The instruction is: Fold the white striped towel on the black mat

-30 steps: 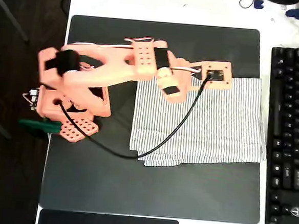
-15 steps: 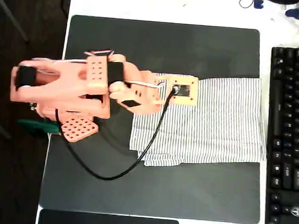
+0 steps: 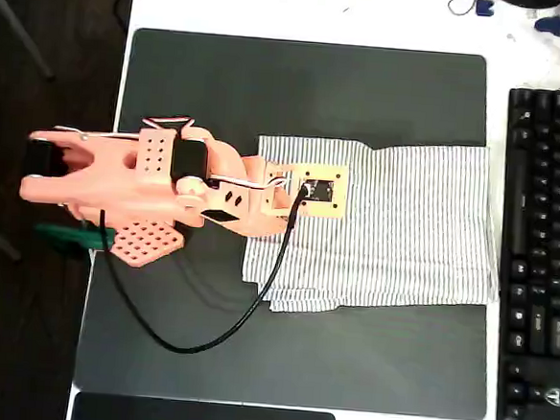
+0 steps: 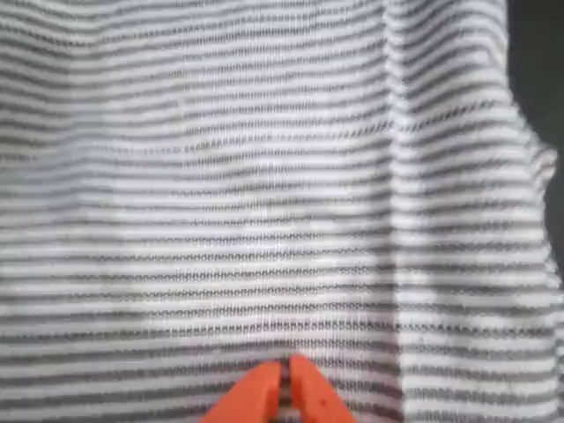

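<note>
The white striped towel (image 3: 413, 229) lies flat on the right half of the black mat (image 3: 308, 87), with a layered edge along its lower left side. My orange gripper (image 3: 328, 189) hangs over the towel's left part, and the camera mount hides its fingers from above. In the wrist view the gripper (image 4: 284, 368) shows at the bottom with both orange tips pressed together, shut, nothing pinched between them, close over the striped towel (image 4: 229, 194). A folded edge of the cloth runs down the right of that view, and a strip of the black mat (image 4: 539, 70) lies past it.
A black keyboard (image 3: 541, 257) lies just right of the mat, near the towel's right edge. A smaller dark slab (image 3: 203, 419) sits below the mat. My arm's black cable (image 3: 204, 339) loops over the mat's lower left. A green clamp (image 3: 67, 236) holds the base.
The arm has drawn back to the left, taking the gripper from the towel's upper middle to its left part. The towel has not moved.
</note>
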`<state>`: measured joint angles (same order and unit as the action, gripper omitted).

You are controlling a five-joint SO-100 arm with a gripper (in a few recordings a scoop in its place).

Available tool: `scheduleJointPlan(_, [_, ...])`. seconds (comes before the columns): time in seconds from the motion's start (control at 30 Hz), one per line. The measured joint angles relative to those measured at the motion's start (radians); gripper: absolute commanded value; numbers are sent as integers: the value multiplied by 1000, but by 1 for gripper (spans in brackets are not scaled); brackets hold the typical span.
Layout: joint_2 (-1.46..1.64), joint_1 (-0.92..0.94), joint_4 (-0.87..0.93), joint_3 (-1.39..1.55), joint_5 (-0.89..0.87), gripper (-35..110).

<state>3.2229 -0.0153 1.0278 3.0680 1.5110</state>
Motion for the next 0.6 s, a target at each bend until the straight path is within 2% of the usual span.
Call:
scheduleJointPlan(0.43, [103,3,238,29,8,0])
scheduleJointPlan(0.6, [104,3,264,29,-17,0])
